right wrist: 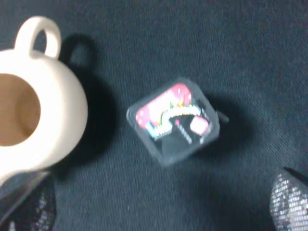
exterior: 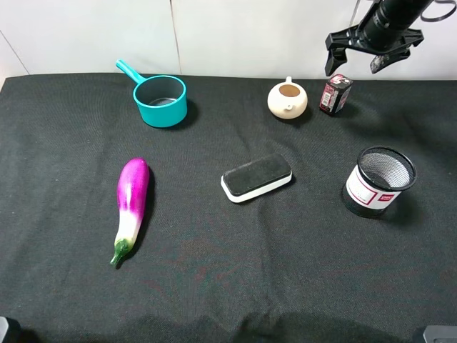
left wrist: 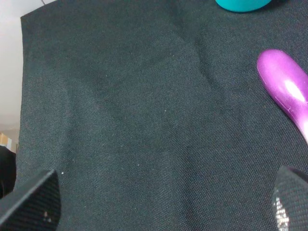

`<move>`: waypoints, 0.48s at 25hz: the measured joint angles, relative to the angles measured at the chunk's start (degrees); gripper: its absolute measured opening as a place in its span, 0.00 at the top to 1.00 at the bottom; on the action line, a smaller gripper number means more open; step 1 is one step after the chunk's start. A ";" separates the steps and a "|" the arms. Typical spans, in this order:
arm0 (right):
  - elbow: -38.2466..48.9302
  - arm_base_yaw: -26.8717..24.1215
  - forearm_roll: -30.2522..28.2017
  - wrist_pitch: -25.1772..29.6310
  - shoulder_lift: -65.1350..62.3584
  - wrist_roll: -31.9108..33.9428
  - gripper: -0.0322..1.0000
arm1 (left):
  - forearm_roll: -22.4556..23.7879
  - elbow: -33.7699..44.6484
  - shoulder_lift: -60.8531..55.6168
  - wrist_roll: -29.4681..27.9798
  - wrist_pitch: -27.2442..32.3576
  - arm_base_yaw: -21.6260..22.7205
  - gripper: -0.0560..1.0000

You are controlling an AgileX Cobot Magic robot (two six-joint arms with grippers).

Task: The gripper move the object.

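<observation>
The teal pot (exterior: 161,100) shows a grey bottom through its mouth. The lidless teapot (exterior: 288,99) is brown inside; whether that is liquid or glaze I cannot tell. The mesh cup (exterior: 378,182) stands upright with a white-and-red label on its wall.

The box (exterior: 335,93) stands upright at the far right of the cloth (exterior: 214,286), just beside the teapot but not touching it. The right gripper (exterior: 353,68) hangs above and slightly behind it, jaws spread wider than the box and holding nothing. In the right wrist view the box (right wrist: 174,120) lies between the lines of the two fingers (right wrist: 288,197), beyond their tips and well below them.

The box sits close to the cloth's back edge. Bare cloth lies to its right and in front, between it and the cup.

The left gripper (left wrist: 159,202) is wide apart and holds nothing, over bare cloth near the eggplant (left wrist: 286,91) and a side edge.
</observation>
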 joint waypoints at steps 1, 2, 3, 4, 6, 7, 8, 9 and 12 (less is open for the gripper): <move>0.00 0.00 0.00 0.75 -0.49 0.00 0.32 | 0.00 0.00 0.00 0.00 0.00 0.00 0.06; 0.00 0.00 0.00 1.66 -1.18 0.00 0.32 | 0.00 0.00 0.00 0.00 0.00 0.00 0.06; 0.00 0.00 0.00 2.43 -1.86 0.00 0.31 | 0.00 0.00 0.00 0.00 0.00 0.00 0.06; 0.00 0.00 0.00 3.29 -2.58 0.00 0.31 | 0.00 0.00 0.00 0.00 0.00 0.00 0.06; 0.00 0.00 -0.05 5.03 -3.96 0.00 0.30 | 0.00 0.00 0.00 0.00 0.00 0.00 0.06; 0.00 0.00 -0.05 5.94 -4.60 0.00 0.30 | 0.00 0.00 0.00 0.00 0.00 0.00 0.06; 0.00 0.00 -0.13 6.87 -5.17 0.00 0.30 | 0.00 0.00 0.00 0.00 0.00 0.00 0.06; 0.00 0.00 -0.18 7.63 -5.82 0.00 0.30 | 0.00 0.00 0.00 0.00 0.00 0.00 0.06; 0.00 0.00 -0.18 10.20 -7.65 0.00 0.30 | 0.00 0.00 0.00 0.00 0.00 0.00 0.06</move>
